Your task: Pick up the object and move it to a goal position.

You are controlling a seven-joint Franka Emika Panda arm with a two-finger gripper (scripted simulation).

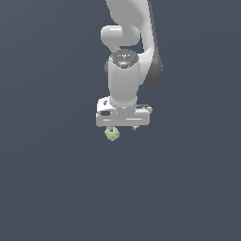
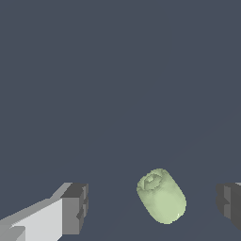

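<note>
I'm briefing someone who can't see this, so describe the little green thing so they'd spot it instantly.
Find the white robot arm against the plain dark background, then follow it down to its claw. Just below sits the pale-green blob, under the left-hand finger. It is the only coloured thing there, small, rounded and lumpy.

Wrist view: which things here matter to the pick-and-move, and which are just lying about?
Part of the job:
- pale-green object, lying below the fingers, touching neither
- gripper, jaws open

Lying about:
- nothing else visible; only the plain dark floor
</note>
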